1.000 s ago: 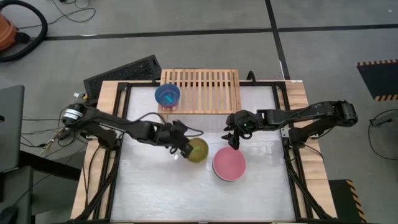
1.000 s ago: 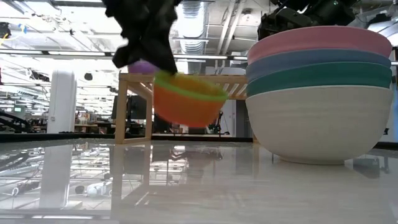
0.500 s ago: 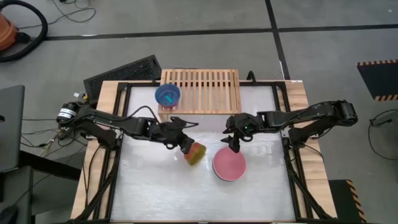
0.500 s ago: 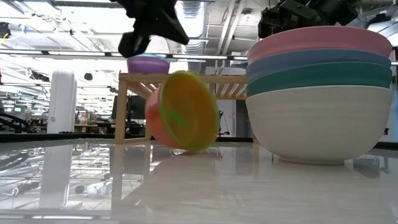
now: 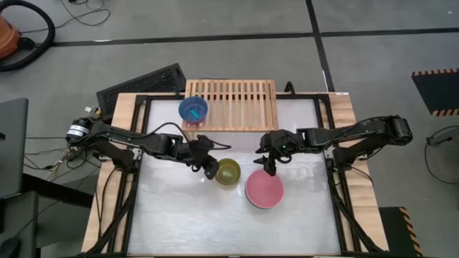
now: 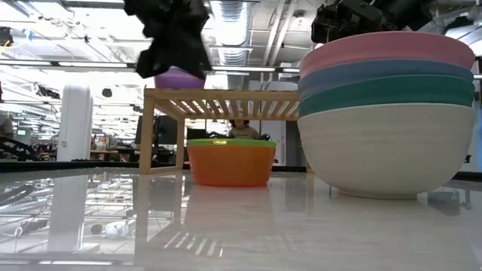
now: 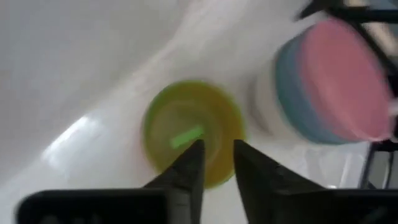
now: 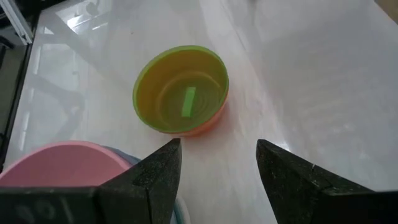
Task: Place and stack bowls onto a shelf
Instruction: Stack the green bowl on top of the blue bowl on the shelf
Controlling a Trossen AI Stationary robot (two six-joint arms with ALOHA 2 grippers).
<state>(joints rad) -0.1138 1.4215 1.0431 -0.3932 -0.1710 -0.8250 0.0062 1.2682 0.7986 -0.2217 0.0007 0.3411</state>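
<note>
Left pincer (image 5: 209,167) beside olive-green bowl (image 5: 228,173), upright on table (image 5: 179,215)

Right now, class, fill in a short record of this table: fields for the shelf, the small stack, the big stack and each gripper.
shelf: far edge of the table, blue bowl on its left end
small stack: olive-green bowl nested in an orange one, upright on the table, free
big stack: pink on top, then blue, teal, cream; on the table
left gripper: beside the small stack, holding nothing
right gripper: open, above the big stack's far rim
</note>
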